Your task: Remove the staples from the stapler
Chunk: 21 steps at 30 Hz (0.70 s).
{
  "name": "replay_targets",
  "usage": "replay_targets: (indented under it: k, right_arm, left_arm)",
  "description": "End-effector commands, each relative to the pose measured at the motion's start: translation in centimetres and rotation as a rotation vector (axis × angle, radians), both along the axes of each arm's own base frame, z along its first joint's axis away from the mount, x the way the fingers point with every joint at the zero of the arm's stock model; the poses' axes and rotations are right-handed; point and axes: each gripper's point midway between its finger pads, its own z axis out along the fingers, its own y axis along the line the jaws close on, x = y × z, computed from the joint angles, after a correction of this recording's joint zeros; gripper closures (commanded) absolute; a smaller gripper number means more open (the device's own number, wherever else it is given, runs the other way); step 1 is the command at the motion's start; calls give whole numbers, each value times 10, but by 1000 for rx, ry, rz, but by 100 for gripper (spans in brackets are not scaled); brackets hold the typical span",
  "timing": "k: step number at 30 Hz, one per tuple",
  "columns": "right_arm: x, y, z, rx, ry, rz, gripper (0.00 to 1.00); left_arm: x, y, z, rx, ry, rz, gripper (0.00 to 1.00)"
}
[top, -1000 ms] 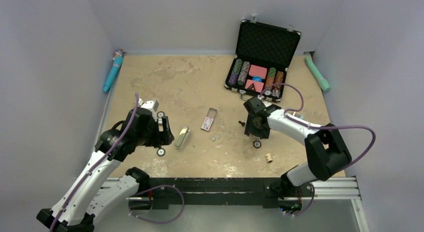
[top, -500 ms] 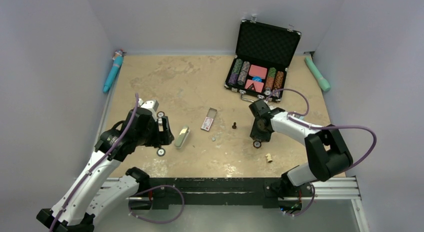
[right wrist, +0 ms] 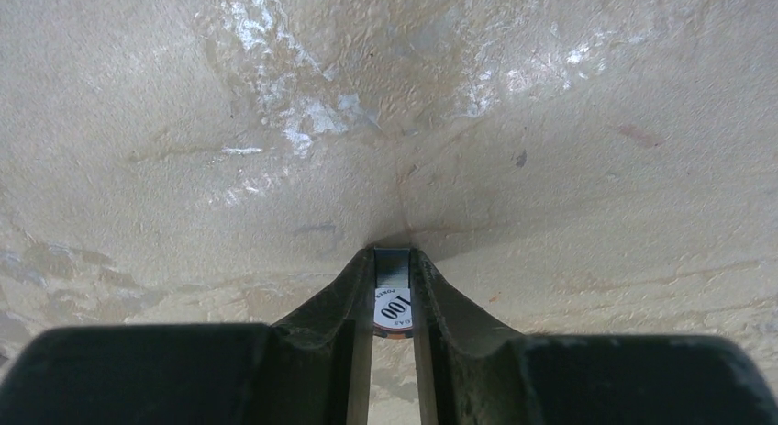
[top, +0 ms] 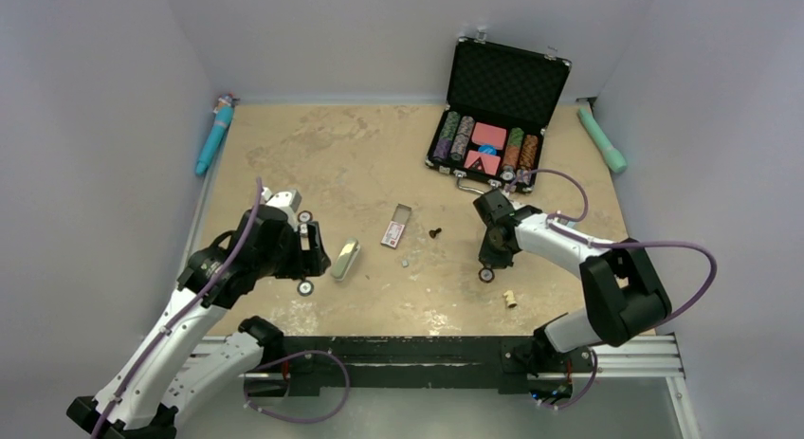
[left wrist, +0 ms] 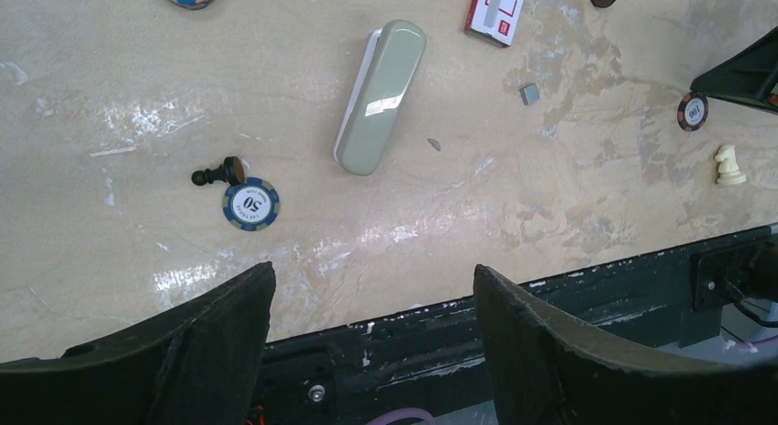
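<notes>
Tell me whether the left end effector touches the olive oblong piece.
Apart. The left wrist view shows bare tabletop between the open left end effector and the olive oblong piece lying ahead of it.

The open case (top: 507, 79) stands at the far right of the worktop (top: 313, 155), its lid upright behind the chip rows (top: 455, 136) in its tray. One tube (top: 214, 136) lies along the far left edge, another (top: 603, 140) along the far right edge. Near the middle, the small flat box (top: 395, 228) lies right of the oblong metal piece (top: 344, 259). The staples (top: 406, 264) are just in front of the box and a pawn (top: 434, 232) is to its right. A chip (top: 486, 275) and a chess piece (top: 510, 298) lie toward the front right. Front-left of the metal piece, a second chip (left wrist: 250, 204) lies just beside a second pawn (left wrist: 218, 174).
</notes>
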Motion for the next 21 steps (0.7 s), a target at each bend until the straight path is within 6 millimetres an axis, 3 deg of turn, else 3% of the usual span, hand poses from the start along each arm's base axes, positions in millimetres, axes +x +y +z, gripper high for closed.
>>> replay_targets:
  k: [1,10,17,21]
  right_arm:
    - [-1,0,4,16,-8,-23,80]
    - [12,5,24,15,-29,-1,85]
    - [44,18,64,36,-117,41,89]
    - [65,36,88,96,-175,88,91]
  left_arm:
    - [1,1,1,16,-19,-6,18]
    - [-3,1,2,28,-31,-16,18]
    - [-3,2,3,25,-41,-11,18]
    - [-3,1,3,26,-40,-13,18]
